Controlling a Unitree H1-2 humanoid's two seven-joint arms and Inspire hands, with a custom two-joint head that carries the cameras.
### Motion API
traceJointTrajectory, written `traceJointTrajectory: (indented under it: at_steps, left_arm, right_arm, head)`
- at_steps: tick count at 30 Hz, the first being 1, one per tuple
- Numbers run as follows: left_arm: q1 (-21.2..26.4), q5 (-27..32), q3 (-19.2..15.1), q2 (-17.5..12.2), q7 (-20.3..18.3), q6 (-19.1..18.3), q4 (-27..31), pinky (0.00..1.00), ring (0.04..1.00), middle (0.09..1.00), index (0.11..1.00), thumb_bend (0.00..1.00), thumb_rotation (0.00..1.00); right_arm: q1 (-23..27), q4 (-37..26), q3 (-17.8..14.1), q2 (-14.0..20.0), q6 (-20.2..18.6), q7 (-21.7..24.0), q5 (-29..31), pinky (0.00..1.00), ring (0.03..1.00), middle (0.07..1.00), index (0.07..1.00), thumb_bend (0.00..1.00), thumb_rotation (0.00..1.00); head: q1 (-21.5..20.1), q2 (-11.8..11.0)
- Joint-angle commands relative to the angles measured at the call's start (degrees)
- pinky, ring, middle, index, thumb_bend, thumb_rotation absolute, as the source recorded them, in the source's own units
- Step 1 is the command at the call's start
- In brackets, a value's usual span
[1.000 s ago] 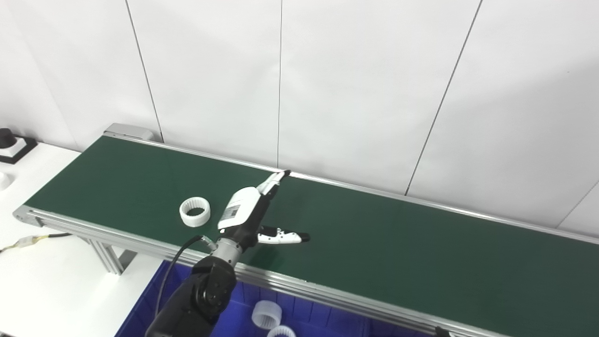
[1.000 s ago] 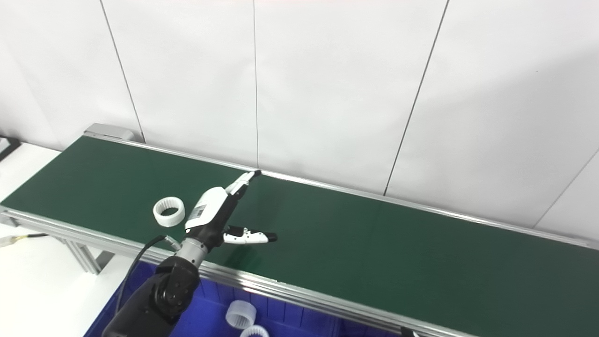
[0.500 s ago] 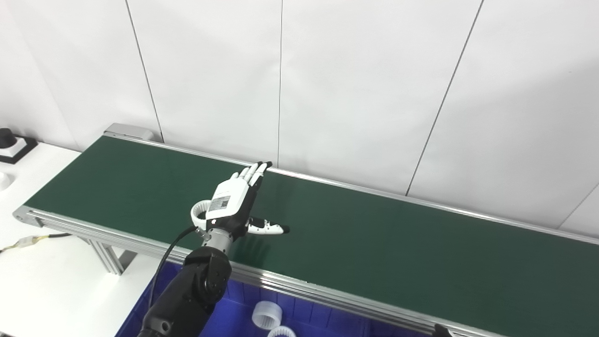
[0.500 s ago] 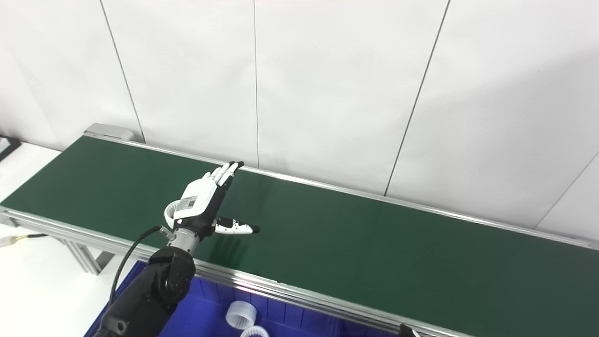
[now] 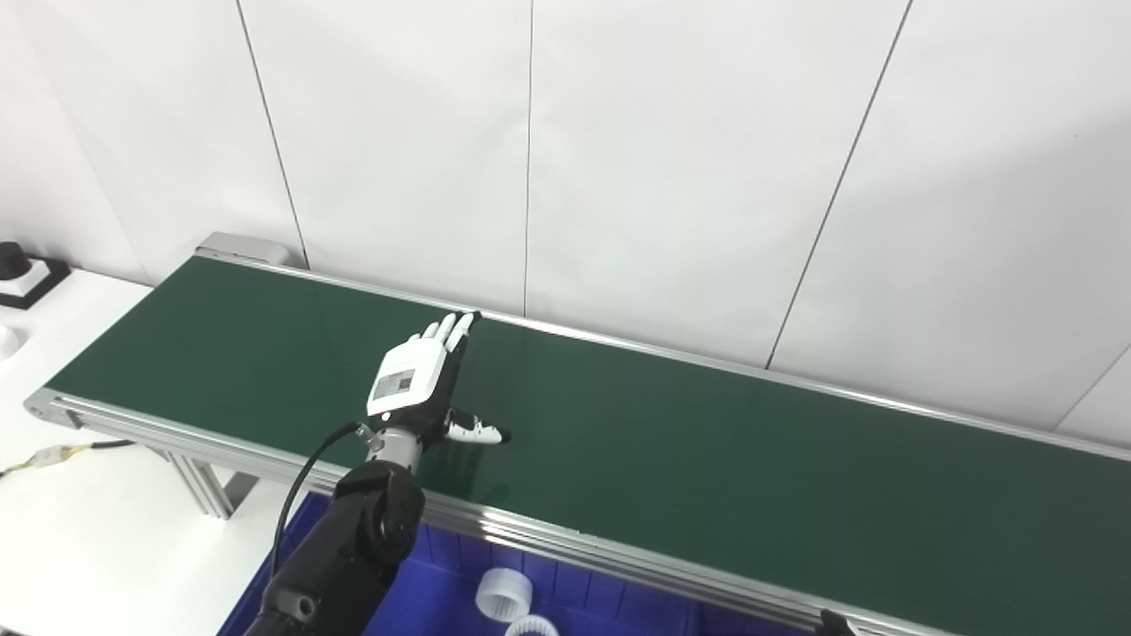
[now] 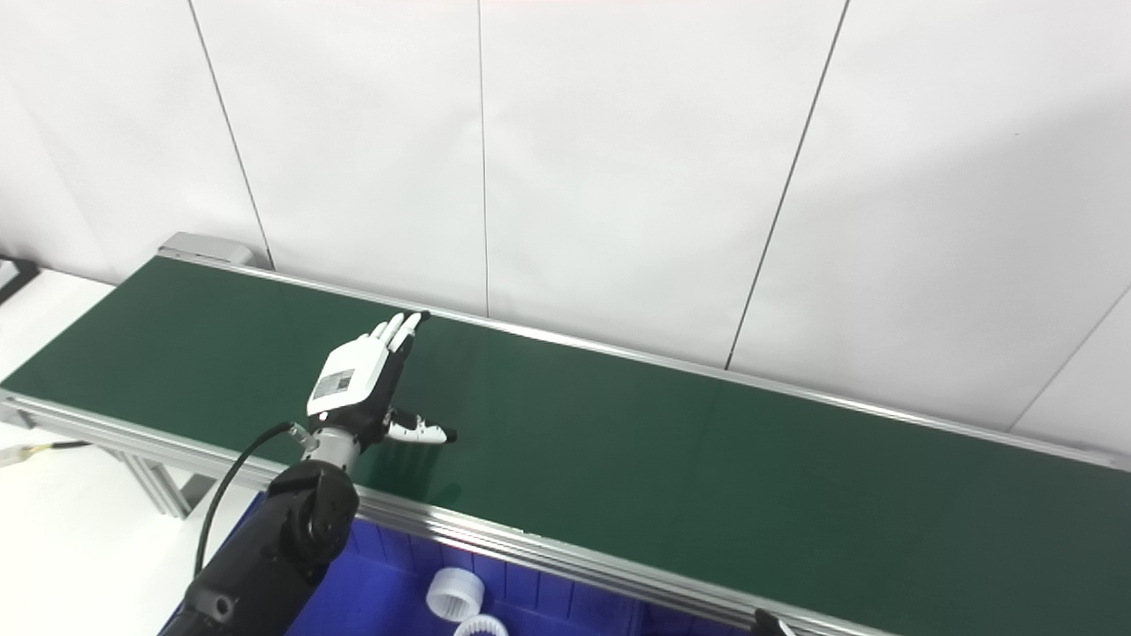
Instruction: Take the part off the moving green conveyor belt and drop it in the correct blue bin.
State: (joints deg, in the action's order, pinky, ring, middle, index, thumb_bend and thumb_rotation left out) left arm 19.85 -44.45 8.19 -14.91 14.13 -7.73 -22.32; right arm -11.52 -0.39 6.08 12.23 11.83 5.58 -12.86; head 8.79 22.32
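My left hand [image 5: 413,382] hovers over the green conveyor belt [image 5: 707,450] near its left part, open, fingers stretched toward the far rail and thumb pointing right. It holds nothing. The white ring part does not show in either view; it is hidden behind the hand. A blue bin [image 5: 442,592] sits below the belt's near rail with two white rings [image 5: 504,594] in it. Of my right hand only a dark tip [image 5: 831,623] shows at the bottom edge.
The belt's aluminium near rail [image 5: 548,539] runs above the bin. A white table [image 5: 79,521] lies to the left with a cable [image 5: 53,455] and a black-and-white device [image 5: 19,269] at its far left. A white panel wall stands behind the belt.
My left hand has moved left along the belt and turned its back toward the camera. It now covers the white ring, which lay in the open to its left a second ago.
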Motion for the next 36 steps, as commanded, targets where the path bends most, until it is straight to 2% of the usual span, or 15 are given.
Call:
traceJointTrajectory:
  at_steps: [1,14,25,27,30,32,33,34,35,36]
  left_arm:
    - [2.87,0.38,-0.20,-1.53,2.06,0.14,-0.27,0.99,0.986,1.000,0.961,0.80,0.15]
    - [4.12,0.48,-0.08,-2.00,4.26,-0.13,-6.37,1.00,0.984,0.997,0.950,0.80,0.13]
    - [4.02,0.98,0.41,-2.27,4.50,-1.34,-7.47,0.99,0.976,0.990,0.936,0.73,0.02]
    - [4.04,1.56,0.31,-2.18,4.62,-1.60,-7.65,0.95,0.948,0.970,0.916,0.70,0.00]
    - [3.99,2.26,0.18,-2.04,4.58,-2.01,-7.72,0.81,0.859,0.914,0.865,0.66,0.00]
    - [3.90,2.75,0.28,-2.02,4.21,-2.24,-7.55,0.76,0.826,0.899,0.852,0.65,0.00]
    - [3.82,3.77,-0.10,-1.79,3.58,-2.21,-7.40,0.74,0.817,0.895,0.848,0.64,0.00]
    - [3.77,4.53,-0.37,-1.64,3.16,-2.17,-7.30,0.68,0.783,0.873,0.837,0.62,0.00]
    - [3.70,6.33,-0.89,-1.47,2.57,-0.95,-7.42,0.65,0.766,0.861,0.832,0.61,0.00]
    - [3.65,7.66,-1.16,-1.40,2.22,-0.06,-7.53,0.52,0.590,0.786,0.793,0.53,0.00]
  right_arm:
    - [0.30,-1.42,-0.16,0.17,3.01,-0.45,0.62,0.75,0.839,0.880,0.905,0.72,0.19]
    - [-0.04,-1.85,-0.19,0.12,3.12,-0.58,0.48,0.75,0.837,0.879,0.904,0.72,0.18]
    - [-0.23,-2.49,-0.17,0.11,2.50,-0.51,0.23,0.75,0.839,0.882,0.904,0.72,0.18]
    - [-0.26,-2.42,-0.19,0.06,2.75,-0.55,0.37,0.75,0.839,0.880,0.903,0.72,0.17]
    - [-0.27,-2.43,-0.21,0.04,2.75,-0.62,0.27,0.75,0.834,0.877,0.903,0.72,0.18]
    - [-0.31,-2.47,-0.21,0.03,2.77,-0.60,0.32,0.75,0.835,0.878,0.904,0.71,0.18]
    - [-0.32,-2.45,-0.21,0.04,2.79,-0.49,0.56,0.75,0.835,0.878,0.904,0.71,0.18]
    - [-0.33,-2.44,-0.22,0.04,2.79,-0.41,0.74,0.76,0.840,0.883,0.907,0.71,0.18]
    - [-0.31,-2.34,-0.22,0.07,3.02,-0.43,0.77,0.76,0.842,0.886,0.909,0.71,0.17]
    - [-0.29,-2.27,-0.21,0.09,3.19,-0.46,0.77,0.76,0.841,0.884,0.909,0.71,0.17]
  head:
    - [0.02,0.03]
    - [-0.11,0.23]
    - [-0.19,0.37]
    - [-0.21,0.40]
    - [-0.10,0.42]
    - [-0.08,0.41]
    - [-0.10,0.40]
    - [-0.10,0.40]
    - [-0.06,0.47]
    - [-0.06,0.47]
